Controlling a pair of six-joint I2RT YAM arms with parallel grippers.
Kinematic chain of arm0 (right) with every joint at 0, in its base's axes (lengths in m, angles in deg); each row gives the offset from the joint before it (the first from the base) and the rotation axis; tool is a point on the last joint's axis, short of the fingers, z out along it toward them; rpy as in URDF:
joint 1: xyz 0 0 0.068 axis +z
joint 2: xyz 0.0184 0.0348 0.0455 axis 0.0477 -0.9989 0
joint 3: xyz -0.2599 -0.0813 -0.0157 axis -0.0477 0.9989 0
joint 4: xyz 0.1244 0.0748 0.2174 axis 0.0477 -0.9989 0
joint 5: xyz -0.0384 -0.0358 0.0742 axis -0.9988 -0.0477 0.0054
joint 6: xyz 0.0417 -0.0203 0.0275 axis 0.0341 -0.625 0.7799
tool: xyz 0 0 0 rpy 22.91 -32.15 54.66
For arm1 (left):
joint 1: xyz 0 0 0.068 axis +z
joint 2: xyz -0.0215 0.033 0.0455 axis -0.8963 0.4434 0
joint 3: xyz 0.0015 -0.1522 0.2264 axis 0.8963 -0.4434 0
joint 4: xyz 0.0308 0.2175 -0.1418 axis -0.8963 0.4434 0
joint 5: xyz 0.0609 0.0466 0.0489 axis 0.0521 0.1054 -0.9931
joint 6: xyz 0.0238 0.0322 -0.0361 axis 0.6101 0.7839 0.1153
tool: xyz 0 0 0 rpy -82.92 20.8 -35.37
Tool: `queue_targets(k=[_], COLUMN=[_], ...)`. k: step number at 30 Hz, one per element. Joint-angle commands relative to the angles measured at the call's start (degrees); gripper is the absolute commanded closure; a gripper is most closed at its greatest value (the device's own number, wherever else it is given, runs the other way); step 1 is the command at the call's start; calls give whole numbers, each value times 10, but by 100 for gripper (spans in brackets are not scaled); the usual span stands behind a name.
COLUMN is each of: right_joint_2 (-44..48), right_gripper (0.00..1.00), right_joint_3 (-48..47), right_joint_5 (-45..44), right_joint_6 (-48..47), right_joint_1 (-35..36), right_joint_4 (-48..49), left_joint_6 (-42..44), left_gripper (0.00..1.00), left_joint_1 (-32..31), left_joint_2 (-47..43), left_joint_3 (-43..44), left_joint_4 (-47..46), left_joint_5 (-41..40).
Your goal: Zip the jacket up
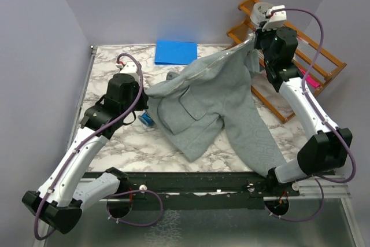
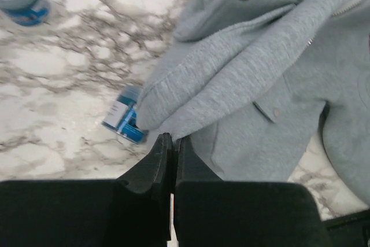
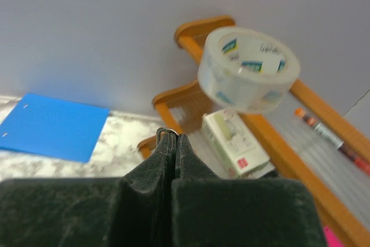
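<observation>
Jacket (image 1: 214, 102) is sprawled across the marble counter (image 1: 121, 143), one edge pulled up in a tight line toward the wooden rack (image 1: 247, 3) at the back right. Our right tool (image 1: 255, 39) is up there clamped shut on that raised edge, and our left tool (image 2: 171, 138) is closed too, pinching the fabric's near-left fold just beside a small blue bottle (image 2: 125, 121)
</observation>
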Motion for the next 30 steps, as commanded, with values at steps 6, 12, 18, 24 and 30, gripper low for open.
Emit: queue_targets(k=[6,12,18,24,30], right_joint_2=[114,175,228,300,292], right_gripper=[89,55,22,14,0], right_joint_3=[253,309,284,289,216], right_joint_5=[163,115,133,127,206], right_joint_6=[190,177,193,225,246], right_joint_1=[-5,-5,-5,-5,-5], right_joint_4=[-3,-46,-174,-267,-421], left_joint_6=[-107,-68,-23,4,-41], left_gripper=[99,43,1,1,1], left_joint_1=[2,3,4,6,32], left_joint_2=[-15,-48,-40,-46,-59], left_joint_3=[-278,-232,-126,-89,-125], left_joint_4=[-255,-173,-106,-122,-181], left_joint_5=[349,228,107,39,94])
